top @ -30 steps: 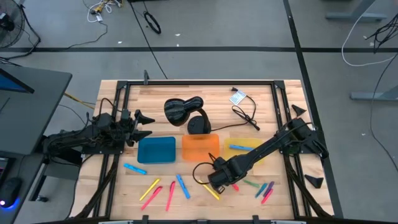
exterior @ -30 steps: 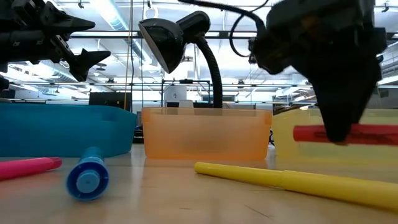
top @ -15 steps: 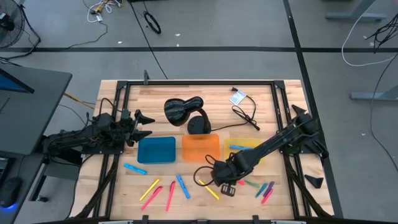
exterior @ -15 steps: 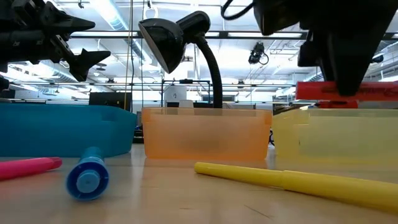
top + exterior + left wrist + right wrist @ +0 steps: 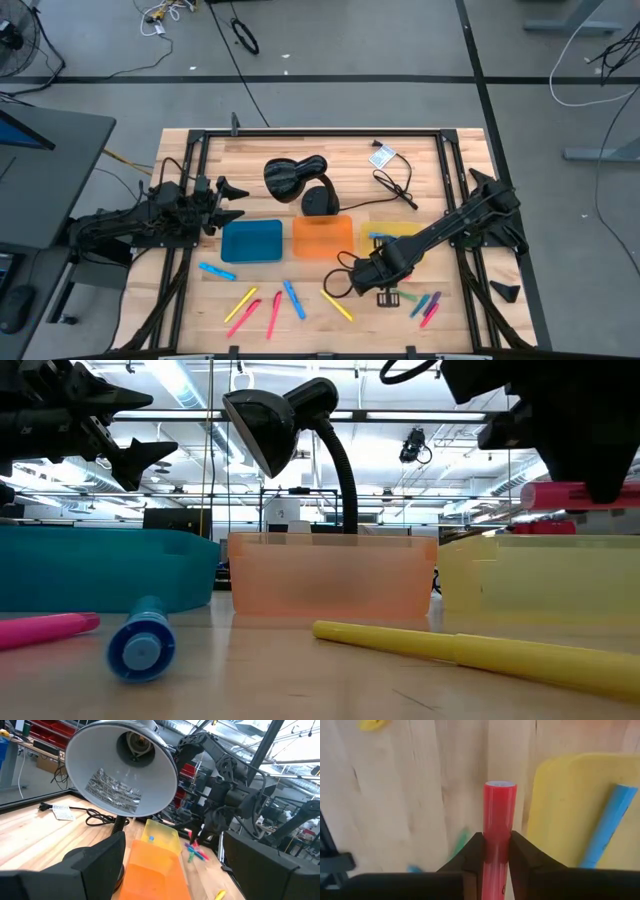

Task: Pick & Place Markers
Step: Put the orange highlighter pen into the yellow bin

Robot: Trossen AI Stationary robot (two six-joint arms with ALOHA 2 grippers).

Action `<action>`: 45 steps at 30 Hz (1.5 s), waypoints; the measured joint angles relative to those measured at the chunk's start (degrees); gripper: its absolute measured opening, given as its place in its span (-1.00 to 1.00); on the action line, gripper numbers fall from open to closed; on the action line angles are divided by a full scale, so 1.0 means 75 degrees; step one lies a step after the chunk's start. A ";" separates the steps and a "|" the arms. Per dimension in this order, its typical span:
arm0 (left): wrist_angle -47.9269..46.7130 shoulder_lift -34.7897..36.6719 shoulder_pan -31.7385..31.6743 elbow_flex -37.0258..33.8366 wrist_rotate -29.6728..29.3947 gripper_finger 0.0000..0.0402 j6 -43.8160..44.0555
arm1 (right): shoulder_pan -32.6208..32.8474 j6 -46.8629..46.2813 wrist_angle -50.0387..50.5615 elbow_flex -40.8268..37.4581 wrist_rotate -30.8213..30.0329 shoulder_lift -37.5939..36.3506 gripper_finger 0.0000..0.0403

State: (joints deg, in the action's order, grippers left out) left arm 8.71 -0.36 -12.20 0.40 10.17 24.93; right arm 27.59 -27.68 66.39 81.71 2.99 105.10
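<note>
My right gripper [image 5: 372, 276] hangs over the table's near right part, just in front of the yellow tray [image 5: 405, 236], shut on a red marker [image 5: 499, 815]. In the low view the marker [image 5: 555, 495] floats level above the tray's rim. A blue marker [image 5: 612, 825] lies inside the yellow tray. Other markers lie flat on the wood: blue [image 5: 216, 271], yellow [image 5: 241, 304], pink [image 5: 274, 313], blue [image 5: 293, 299], yellow [image 5: 337, 305], and a mixed cluster [image 5: 422, 303]. My left gripper [image 5: 232, 200] waits open at the table's left edge. My right gripper pinches the red marker's shaft [image 5: 498, 847] between its two fingers [image 5: 472, 855]. The fingers come from above, pointing down, and lie across the marker. The marker lies level in the hold, lifted clear of the table, with one end [image 5: 500, 785] sticking out past the fingers.
A blue tray [image 5: 251, 241] and an orange tray [image 5: 322, 237] stand in a row left of the yellow one. A black desk lamp [image 5: 295, 180] stands behind them, its cable [image 5: 395, 185] running toward the far right. Black frame rails border the table.
My right gripper has risen with the red marker and gone toward the yellow tray. It has also rolled about its downward axis, which turned the marker about. In the low view the marker has gone from beside the tray's wall to above its rim. It stays level.
</note>
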 joint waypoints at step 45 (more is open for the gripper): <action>0.0000 0.0002 -0.0001 0.0001 0.0000 0.70 0.0000 | -0.1673 0.1963 0.0081 -0.0893 -0.0537 -0.1089 -0.71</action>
State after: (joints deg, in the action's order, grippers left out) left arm 8.71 -0.34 -12.20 0.41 10.17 24.93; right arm 15.04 -12.96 67.00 75.02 -1.04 96.94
